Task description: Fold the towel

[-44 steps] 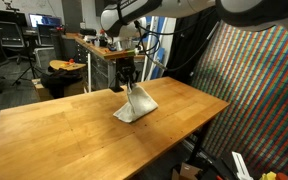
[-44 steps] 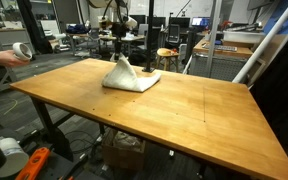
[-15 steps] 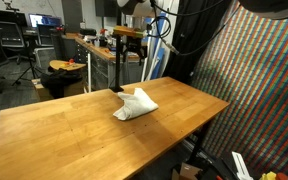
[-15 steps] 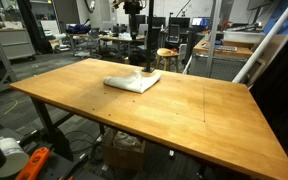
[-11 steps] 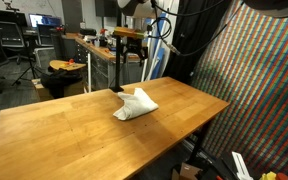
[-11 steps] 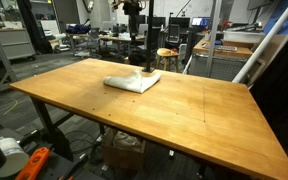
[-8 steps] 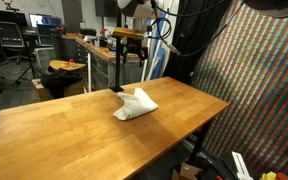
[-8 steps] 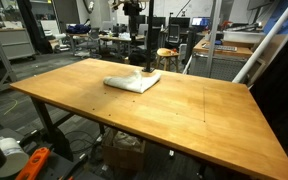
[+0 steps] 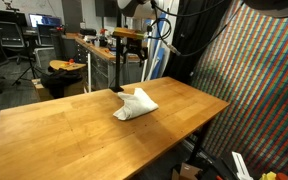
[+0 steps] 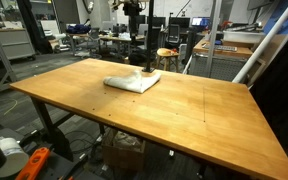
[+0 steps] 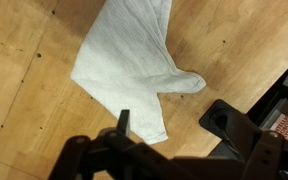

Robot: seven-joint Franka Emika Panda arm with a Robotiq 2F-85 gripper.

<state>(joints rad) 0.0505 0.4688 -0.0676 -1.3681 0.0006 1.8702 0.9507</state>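
Wooden worktop (image 9: 64,130) fills both exterior views — the towel (image 9: 136,104) lies loosely bunched toward its far side. High above it hangs the hand (image 11: 172,120) — jaws spread apart, gripping nothing.

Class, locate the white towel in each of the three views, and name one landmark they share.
Exterior view: towel near the centre, at mid-height.
Exterior view: towel left of centre, above mid-height.
Wrist view: towel fills the upper middle.
Shared landmark: the wooden tabletop beneath it.
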